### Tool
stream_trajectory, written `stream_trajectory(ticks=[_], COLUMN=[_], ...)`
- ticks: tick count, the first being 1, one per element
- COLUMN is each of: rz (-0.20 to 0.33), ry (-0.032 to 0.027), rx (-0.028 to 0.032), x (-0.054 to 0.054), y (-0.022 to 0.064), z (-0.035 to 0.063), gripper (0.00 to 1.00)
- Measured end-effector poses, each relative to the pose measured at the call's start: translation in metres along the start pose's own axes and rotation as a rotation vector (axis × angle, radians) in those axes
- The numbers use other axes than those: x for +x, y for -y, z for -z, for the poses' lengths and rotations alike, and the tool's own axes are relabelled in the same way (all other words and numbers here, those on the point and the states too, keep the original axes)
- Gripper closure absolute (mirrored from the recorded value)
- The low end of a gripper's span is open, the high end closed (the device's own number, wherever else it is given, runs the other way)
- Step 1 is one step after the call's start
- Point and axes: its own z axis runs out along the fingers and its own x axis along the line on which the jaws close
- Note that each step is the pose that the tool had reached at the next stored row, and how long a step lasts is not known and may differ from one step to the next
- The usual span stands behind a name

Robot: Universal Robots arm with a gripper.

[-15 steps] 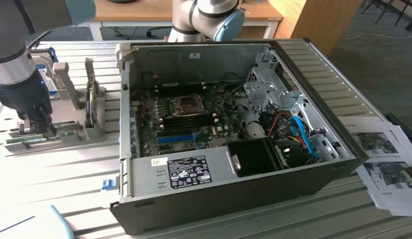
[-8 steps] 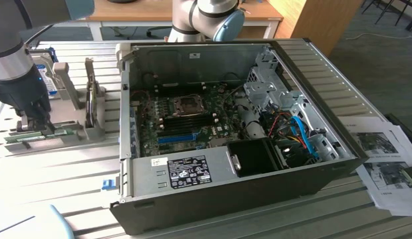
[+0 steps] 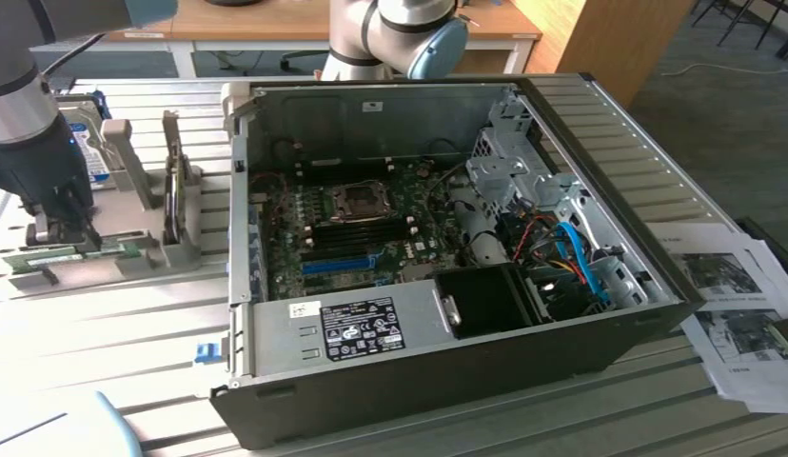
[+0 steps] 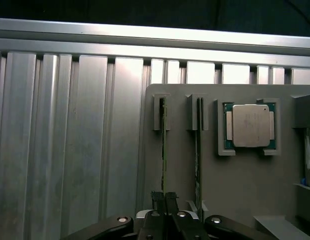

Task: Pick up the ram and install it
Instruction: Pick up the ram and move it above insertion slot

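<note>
Wrist view is showing the jaws pinching narrowly on the ram (image 4: 163,145), which is standing edgewise in the gray holder (image 4: 245,190).

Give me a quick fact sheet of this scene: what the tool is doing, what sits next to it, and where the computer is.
Grip: the tool is shut on the ram
Ram position: on edge in a slot of the grey holder, not yet in the computer
Neighbours: a second green stick in the next slot, then a square silver processor chip
Computer: open case on the exterior view's right, motherboard exposed
</note>
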Motion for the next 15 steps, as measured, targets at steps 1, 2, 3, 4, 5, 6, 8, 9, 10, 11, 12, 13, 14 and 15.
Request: stream_trajectory(ticks=[1,2,3,4,5,6,8,9,10,11,12,13,14,15], rz=[0.0,0.0,0.0,0.0,0.0,0.0,0.0,0.0,0.0,0.0,0.0,0.0,0.0,0.0], ry=[0.0,0.0,0.0,0.0,0.0,0.0,0.0,0.0,0.0,0.0,0.0,0.0,0.0,0.0], rx=[0.0,0.0,0.0,0.0,0.0,0.0001,-0.0001,-0.0001,-0.0001,-0.0001,0.0,-0.0001,-0.0002,-0.0002], x=[0.0,0.0,0.0,0.0,0.0,0.0,0.0,0.0,0.0,0.0,0.0,0.0,0.0,0.0], y=[0.0,-0.0001,-0.0001,-0.0002,-0.0002,-0.0002,-0.0003,-0.0004,-0.0004,-0.0004,-0.0004,-0.0005,-0.0005,-0.0006], z=[0.0015,0.0031,0.0045,0.006,0.0075,0.009,0.0125,0.0143,0.016,0.0177,0.0194,0.0212,0.023,0.0249], gripper=[0.89,0.89,0.89,0.89,0.89,0.89,0.89,0.89,0.89,0.89,0.89,0.89,0.89,0.89])
